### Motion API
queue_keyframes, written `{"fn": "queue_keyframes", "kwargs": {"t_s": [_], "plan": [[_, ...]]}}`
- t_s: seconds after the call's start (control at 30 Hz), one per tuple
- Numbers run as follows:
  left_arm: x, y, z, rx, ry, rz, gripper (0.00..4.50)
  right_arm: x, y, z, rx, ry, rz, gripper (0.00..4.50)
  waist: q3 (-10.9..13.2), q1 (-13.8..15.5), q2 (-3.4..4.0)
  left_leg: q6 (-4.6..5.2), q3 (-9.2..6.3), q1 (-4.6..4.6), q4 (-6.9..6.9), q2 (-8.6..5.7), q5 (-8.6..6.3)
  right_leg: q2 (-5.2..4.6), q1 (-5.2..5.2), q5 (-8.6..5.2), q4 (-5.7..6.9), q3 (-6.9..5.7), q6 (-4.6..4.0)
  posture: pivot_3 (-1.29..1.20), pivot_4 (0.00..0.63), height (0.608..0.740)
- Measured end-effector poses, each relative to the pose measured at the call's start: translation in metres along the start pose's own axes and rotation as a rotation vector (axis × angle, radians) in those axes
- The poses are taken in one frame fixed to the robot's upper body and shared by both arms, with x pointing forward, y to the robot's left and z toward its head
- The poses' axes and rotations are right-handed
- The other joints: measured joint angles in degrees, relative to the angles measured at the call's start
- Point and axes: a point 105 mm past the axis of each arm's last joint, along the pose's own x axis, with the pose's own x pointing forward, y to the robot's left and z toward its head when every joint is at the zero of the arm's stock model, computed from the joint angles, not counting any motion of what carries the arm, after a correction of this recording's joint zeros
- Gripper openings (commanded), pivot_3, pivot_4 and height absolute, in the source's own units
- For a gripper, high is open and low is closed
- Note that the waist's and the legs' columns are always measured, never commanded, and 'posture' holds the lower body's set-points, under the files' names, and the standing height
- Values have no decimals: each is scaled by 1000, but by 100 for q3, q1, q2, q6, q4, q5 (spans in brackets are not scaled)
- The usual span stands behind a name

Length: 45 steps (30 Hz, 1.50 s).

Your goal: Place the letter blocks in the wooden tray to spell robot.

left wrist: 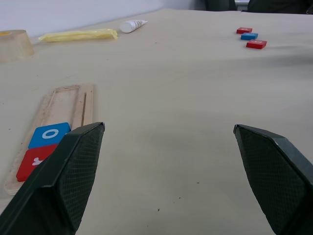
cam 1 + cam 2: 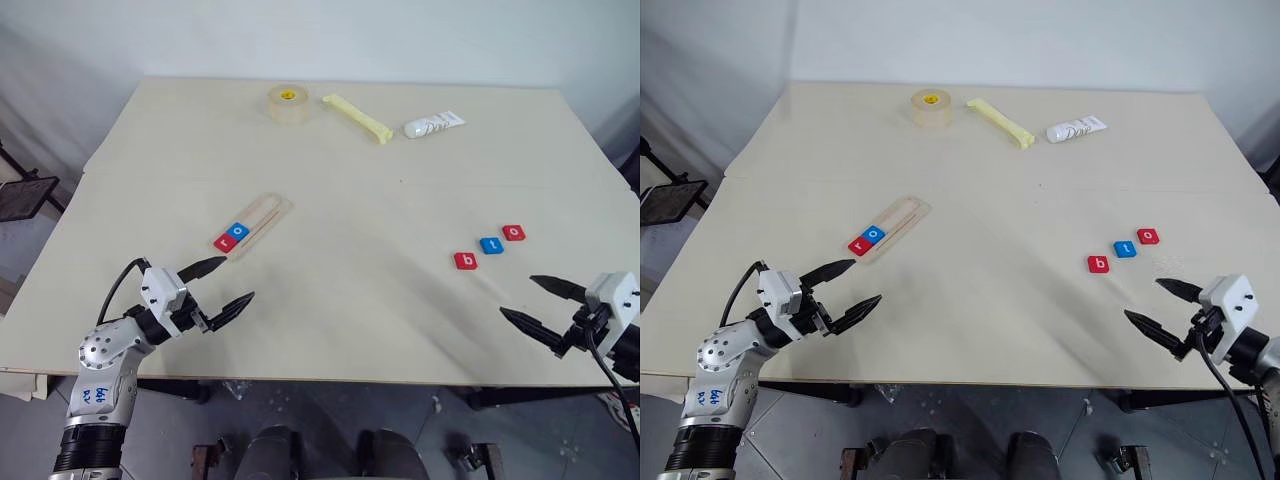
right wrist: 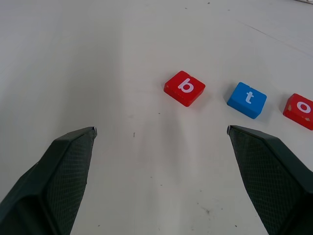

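Observation:
The wooden tray lies slantwise left of the table's middle. In its near end sit a red "r" letter block and a blue "o" block, side by side. Three loose blocks form a row on the right: red "b", blue "t", red "o". My left gripper hovers open just short of the tray's near end, holding nothing. My right gripper is open and empty too, a little nearer to me than the "b" block.
At the far side of the table stand a clear tape roll, a yellow stick and a white tube. A dark chair is beyond the left edge. Both grippers hang near the front edge.

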Motion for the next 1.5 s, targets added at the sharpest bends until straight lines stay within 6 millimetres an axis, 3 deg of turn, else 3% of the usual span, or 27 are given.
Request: {"fn": "queue_keyframes", "kwargs": {"t_s": [0.33, 0.63, 0.8, 1.03, 1.5], "plan": [[0, 4, 10, 7, -27, 51, 4500, 3, -2, 6, -14, -18, -5, 4483, 0, -6, 0, 0, -1, 0, 0, 1, 0, -8, 1, 0, -3, 1, 0, 0, 150, 740], [-37, 17, 6, -19, 111, 139, 4500, 16, -3, 19, -37, -56, 18, 4483, 3, -30, 0, -1, 0, 0, -3, 7, 0, -12, 1, 0, -10, 3, 0, 0, 150, 740], [-43, 28, 7, 4, 181, 151, 4500, 28, 0, 28, -56, -81, 62, 4483, 8, 10, -4, 0, -5, -3, -2, 1, 0, -18, 3, 0, -10, 2, 0, 0, 150, 740], [-22, 60, 29, 23, 252, 168, 4500, 35, 10, 29, -60, -80, 147, 4483, 10, -8, -3, 0, -11, -4, -9, -8, 0, -2, -2, 0, -1, -6, 0, 0, 150, 740], [49, 85, 24, -39, 564, 139, 4500, 41, 14, 30, -56, -81, 165, 4483, 18, 5, -16, -1, -17, -12, -6, -11, 1, 24, -8, -1, 8, -11, 7, 0, 150, 740]]}}
